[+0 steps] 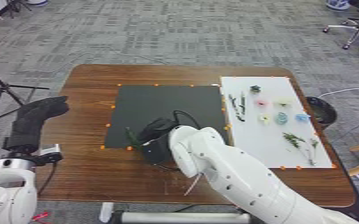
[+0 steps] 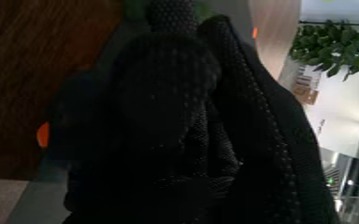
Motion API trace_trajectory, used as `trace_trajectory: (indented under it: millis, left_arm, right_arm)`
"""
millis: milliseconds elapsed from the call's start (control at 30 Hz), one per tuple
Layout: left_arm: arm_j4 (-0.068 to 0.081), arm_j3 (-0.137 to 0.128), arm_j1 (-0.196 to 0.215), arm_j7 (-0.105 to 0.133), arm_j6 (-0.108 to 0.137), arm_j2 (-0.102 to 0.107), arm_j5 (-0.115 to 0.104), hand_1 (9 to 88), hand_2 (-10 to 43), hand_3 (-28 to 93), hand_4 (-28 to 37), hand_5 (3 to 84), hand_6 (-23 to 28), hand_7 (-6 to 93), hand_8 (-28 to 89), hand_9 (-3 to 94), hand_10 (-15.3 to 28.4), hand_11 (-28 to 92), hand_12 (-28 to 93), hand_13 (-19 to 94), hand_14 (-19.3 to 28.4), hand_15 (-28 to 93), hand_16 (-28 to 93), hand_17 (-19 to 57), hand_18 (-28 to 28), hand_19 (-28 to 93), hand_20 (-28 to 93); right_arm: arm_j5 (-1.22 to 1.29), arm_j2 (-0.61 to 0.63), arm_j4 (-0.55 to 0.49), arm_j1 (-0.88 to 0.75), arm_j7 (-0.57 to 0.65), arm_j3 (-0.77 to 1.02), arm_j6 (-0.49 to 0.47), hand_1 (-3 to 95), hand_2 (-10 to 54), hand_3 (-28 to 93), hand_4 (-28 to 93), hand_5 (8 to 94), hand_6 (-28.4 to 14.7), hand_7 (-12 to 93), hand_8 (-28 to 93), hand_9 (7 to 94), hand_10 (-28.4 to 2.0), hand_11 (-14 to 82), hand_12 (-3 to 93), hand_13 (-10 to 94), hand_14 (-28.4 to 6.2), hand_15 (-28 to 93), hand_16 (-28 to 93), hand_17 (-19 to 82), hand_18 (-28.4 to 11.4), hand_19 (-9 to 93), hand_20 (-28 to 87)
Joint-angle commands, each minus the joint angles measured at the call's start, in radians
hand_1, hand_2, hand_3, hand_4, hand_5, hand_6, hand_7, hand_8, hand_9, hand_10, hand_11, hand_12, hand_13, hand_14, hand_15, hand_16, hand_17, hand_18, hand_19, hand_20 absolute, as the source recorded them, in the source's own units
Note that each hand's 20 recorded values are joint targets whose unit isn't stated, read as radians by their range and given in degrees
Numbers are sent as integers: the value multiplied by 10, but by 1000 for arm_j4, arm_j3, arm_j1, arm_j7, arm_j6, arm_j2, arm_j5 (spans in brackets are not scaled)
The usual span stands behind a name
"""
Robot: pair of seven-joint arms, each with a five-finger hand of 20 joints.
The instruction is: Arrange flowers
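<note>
Nearest, the right hand (image 1: 158, 145) is found at the near left part of the black mat (image 1: 162, 97). Its thumb and fingers are pressed together, and the green leaf (image 1: 130, 136) lies on the mat just to their left.

On the worktop (image 1: 91, 172), orange markers (image 1: 108, 125) are set around the mat. To its right, a white sheet (image 1: 286, 161) is laid. Leafy sprigs (image 1: 293, 138) and thin stems (image 1: 311, 151) are noted on its near part. Farther up, blue (image 1: 302, 117), teal (image 1: 282, 118) and yellow (image 1: 265, 118) blooms are placed, with dark stems (image 1: 238, 107) to their left. The left hand (image 1: 44, 109) is held at the worktop's left edge, fingers bent over and together. Beyond the blue bloom, pink (image 1: 262, 103) and pale yellow (image 1: 283, 102) blooms are laid; a dark green piece (image 1: 255, 89) is placed farthest.
</note>
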Motion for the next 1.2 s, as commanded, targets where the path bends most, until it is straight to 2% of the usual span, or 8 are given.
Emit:
trace_trajectory:
  millis: [33,100,167,200,267,533,733,1200]
  left_arm:
    - [-8,-4,9,-8,-20,-12,8,229,93,673,-283,538,18,156,-70,513,148,230,149,413,185,282,9,90,120,105,196]
    - [-11,-11,16,-8,-24,-20,9,230,90,675,-283,536,18,156,-70,512,148,230,150,412,185,282,10,89,120,106,196]
    - [-11,-15,19,-9,-27,-21,10,230,89,676,-283,536,18,156,-70,512,148,230,150,412,185,282,9,89,120,106,196]
    - [-16,-23,30,-8,-25,-26,9,231,88,675,-283,536,18,156,-69,512,148,230,150,412,184,281,9,89,120,106,195]
    - [-12,-23,29,-8,-27,-27,6,232,86,675,-283,535,18,156,-70,513,148,230,149,411,185,281,9,89,120,106,195]
    - [-11,-25,25,-14,-38,-29,11,234,82,673,-283,534,19,156,-69,511,148,230,149,411,185,280,9,88,120,106,194]
    - [-11,-20,21,-10,-45,-31,14,234,81,673,-283,532,20,156,-70,510,147,230,149,411,185,280,10,88,120,106,193]
    - [-6,-2,0,-14,-53,-27,16,237,78,672,-283,527,21,155,-69,506,146,229,150,410,184,279,10,87,121,107,193]
  right_arm:
    - [39,7,-29,-5,-36,12,-34,573,-51,500,-32,624,-85,208,213,788,-159,130,168,937,-31,449,287,733,-45,751,494]
    - [30,37,-58,-12,-61,9,-49,472,-22,557,-51,615,-84,205,137,764,-167,133,154,937,-36,432,303,723,-52,762,487]
    - [3,77,-97,-18,-80,-4,-39,388,21,581,-58,614,-79,219,-7,753,-173,130,154,937,-39,422,311,716,-58,776,474]
    - [-15,92,-113,-25,-86,-4,-60,357,42,578,-61,613,-78,222,-37,748,-178,126,154,937,-44,415,317,711,-63,785,468]
    - [-41,130,-148,-31,-93,-12,-66,330,57,573,-60,617,-76,221,-48,740,-181,122,156,937,-49,411,322,703,-70,798,457]
    - [4,181,-207,-72,-35,16,-159,296,72,550,-56,640,-87,139,-45,718,-197,100,150,937,-62,392,330,695,-75,828,386]
    - [7,162,-183,-80,-4,26,-225,285,78,533,-54,632,-102,79,-42,695,-209,87,141,935,-72,371,330,693,-79,823,360]
    - [46,82,-129,-56,3,15,-277,289,89,500,-46,609,-118,63,-42,670,-220,84,132,927,-77,366,327,690,-79,819,337]
